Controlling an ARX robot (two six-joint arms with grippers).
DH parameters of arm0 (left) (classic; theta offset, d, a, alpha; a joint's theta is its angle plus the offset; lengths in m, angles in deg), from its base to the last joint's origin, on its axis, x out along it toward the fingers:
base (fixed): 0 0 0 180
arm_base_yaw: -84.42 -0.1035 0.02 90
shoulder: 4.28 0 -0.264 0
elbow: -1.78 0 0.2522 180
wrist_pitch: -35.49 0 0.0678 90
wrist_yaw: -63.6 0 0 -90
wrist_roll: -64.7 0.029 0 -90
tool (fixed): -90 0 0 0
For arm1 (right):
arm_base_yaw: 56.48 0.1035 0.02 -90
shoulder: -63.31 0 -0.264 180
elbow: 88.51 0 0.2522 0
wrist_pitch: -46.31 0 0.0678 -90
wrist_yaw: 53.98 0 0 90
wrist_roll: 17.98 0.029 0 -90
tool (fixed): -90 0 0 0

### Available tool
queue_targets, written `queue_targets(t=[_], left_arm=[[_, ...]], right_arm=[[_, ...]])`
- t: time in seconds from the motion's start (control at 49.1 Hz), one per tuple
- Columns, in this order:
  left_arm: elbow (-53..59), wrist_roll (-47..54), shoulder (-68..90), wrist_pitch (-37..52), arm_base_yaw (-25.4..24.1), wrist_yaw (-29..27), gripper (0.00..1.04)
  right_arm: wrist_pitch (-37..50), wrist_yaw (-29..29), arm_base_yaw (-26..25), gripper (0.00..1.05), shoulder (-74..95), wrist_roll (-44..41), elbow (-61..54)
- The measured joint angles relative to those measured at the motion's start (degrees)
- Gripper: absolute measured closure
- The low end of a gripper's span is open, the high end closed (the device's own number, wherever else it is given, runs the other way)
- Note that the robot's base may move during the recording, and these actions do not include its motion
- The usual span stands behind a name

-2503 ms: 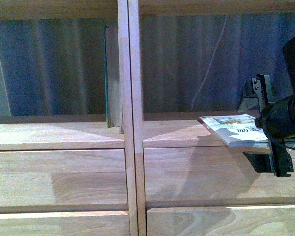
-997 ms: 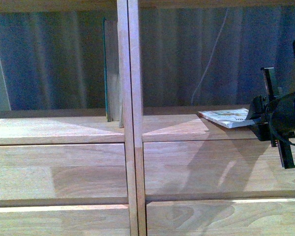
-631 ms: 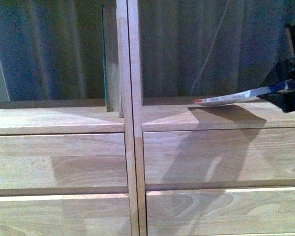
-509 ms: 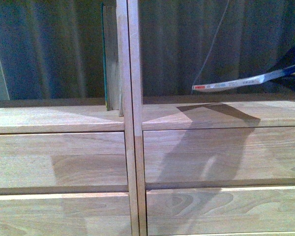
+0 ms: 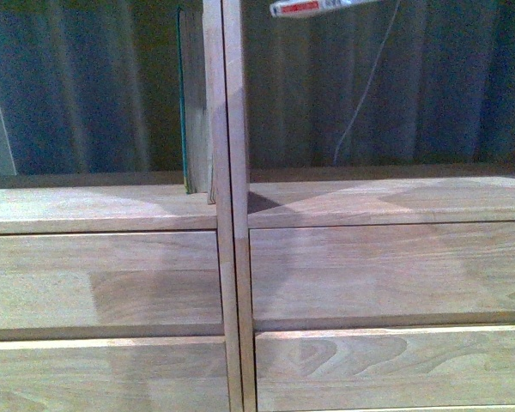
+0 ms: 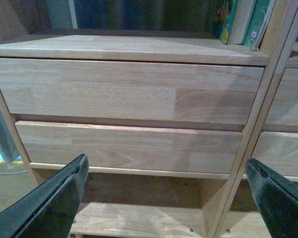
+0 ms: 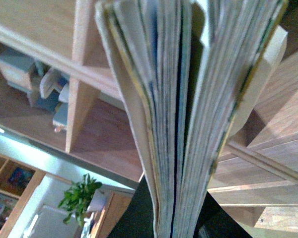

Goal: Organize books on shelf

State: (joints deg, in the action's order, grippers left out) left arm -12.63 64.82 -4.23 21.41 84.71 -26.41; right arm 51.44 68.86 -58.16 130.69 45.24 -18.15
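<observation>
The light-wood shelf (image 5: 232, 206) fills the front view, with drawer fronts below two open compartments. A green-spined book (image 5: 187, 103) stands upright in the left compartment against the centre divider; it also shows in the left wrist view (image 6: 258, 22) beside another upright book. The white paperback book (image 5: 313, 7) shows only as an edge with a red mark at the top of the front view. In the right wrist view my right gripper (image 7: 176, 225) is shut on the paperback (image 7: 188, 99), whose page edges fan out. My left gripper (image 6: 166, 198) is open and empty below the drawer fronts.
Two drawer fronts (image 6: 129, 89) face the left wrist camera, with an open lower compartment (image 6: 139, 198) beneath. A thin white cable (image 5: 365, 86) hangs behind the right compartment. A potted plant (image 7: 82, 196) and a darker cabinet (image 7: 15, 183) show past the shelf in the right wrist view.
My right gripper has lifted the paperback from the right compartment's floor up and out of the top of the front view; only the book's edge shows now. The arm itself has left that view.
</observation>
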Motion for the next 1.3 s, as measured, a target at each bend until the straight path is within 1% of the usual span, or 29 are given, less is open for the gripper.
queue_targets(t=[0.183,0.224,0.244,0.305,0.326,0.407,0.427,0.509,0.549,0.57,0.59,0.61,0.631,0.651,0.692,0.732,0.793,0.895,0.956,1.099,1.302], left_arm=[[0.00,-0.50,0.02,0.07,-0.04,0.11,0.07],[-0.02,-4.57,2.05,3.50,-1.09,2.58,0.07],[-0.09,-7.48,4.76,7.34,-2.36,4.63,0.07],[-0.61,-11.61,10.58,13.84,-4.61,7.85,0.07],[-1.25,-13.51,14.53,17.70,-5.99,9.86,0.07],[-4.39,-17.38,24.70,26.73,-8.68,15.61,0.07],[-6.01,-19.08,27.78,29.20,-9.31,18.05,0.07],[-10.99,-26.12,35.17,34.75,-10.16,26.21,0.07],[-13.57,-31.41,38.47,38.12,-10.71,31.98,0.07],[-14.97,-34.64,40.46,41.13,-11.02,35.76,0.07],[-15.39,-36.02,41.11,42.27,-11.08,36.85,0.07],[-16.17,-39.45,42.36,44.72,-11.15,38.64,0.07],[-16.57,-40.13,42.97,45.97,-11.15,39.39,0.07],[-17.35,-43.47,44.13,48.33,-11.15,40.22,0.07],[-19.04,-47.95,46.18,52.22,-10.73,40.28,0.07],[-21.05,-53.77,48.17,55.10,-9.88,39.17,0.07],[-24.02,-60.24,51.04,58.10,-8.17,35.65,0.07],[-26.56,-66.90,53.90,60.35,-4.66,31.23,0.07],[-27.56,-68.61,55.23,60.74,-1.97,29.20,0.07],[-28.26,-68.85,58.47,61.55,3.17,25.94,0.07],[-30.60,-68.72,61.94,64.06,5.88,23.58,0.07]], right_arm=[[-0.31,0.35,4.17,0.97,-3.52,-2.21,-1.05],[-0.42,0.04,5.22,0.97,-3.89,-2.99,-1.29],[-0.55,-0.15,5.77,0.97,-4.09,-3.37,-1.46],[-0.61,-0.42,6.80,0.97,-4.46,-4.20,-1.84],[-0.66,-0.39,7.41,0.97,-4.66,-4.59,-1.99],[-0.79,-0.46,8.92,0.97,-5.14,-5.60,-2.27],[-0.81,-0.50,9.44,0.97,-5.31,-5.95,-2.43],[-1.07,-1.11,11.06,0.97,-5.86,-6.86,-2.82],[-1.25,-1.64,12.11,0.97,-5.97,-7.30,-2.82],[-1.25,-1.88,12.76,0.97,-6.03,-7.52,-2.86],[-1.25,-1.97,12.98,0.97,-6.05,-7.63,-2.86],[-1.25,-2.16,13.40,0.97,-6.10,-7.69,-2.91],[-1.25,-2.21,13.62,0.97,-6.12,-7.78,-2.93],[-1.27,-2.47,14.05,0.97,-6.14,-7.82,-2.93],[-1.31,-3.15,14.95,0.97,-6.21,-7.91,-2.93],[-1.31,-3.58,16.00,0.97,-6.27,-8.04,-2.93],[-1.33,-4.48,17.86,0.97,-6.36,-8.55,-2.93],[-1.92,-4.81,20.22,0.97,-7.02,-9.11,-2.93],[-2.40,-5.42,21.59,0.97,-7.65,-9.35,-2.93],[-2.67,-6.36,24.13,0.97,-8.74,-9.35,-2.93],[-3.80,-7.21,28.55,0.97,-10.03,-10.16,-3.32]])
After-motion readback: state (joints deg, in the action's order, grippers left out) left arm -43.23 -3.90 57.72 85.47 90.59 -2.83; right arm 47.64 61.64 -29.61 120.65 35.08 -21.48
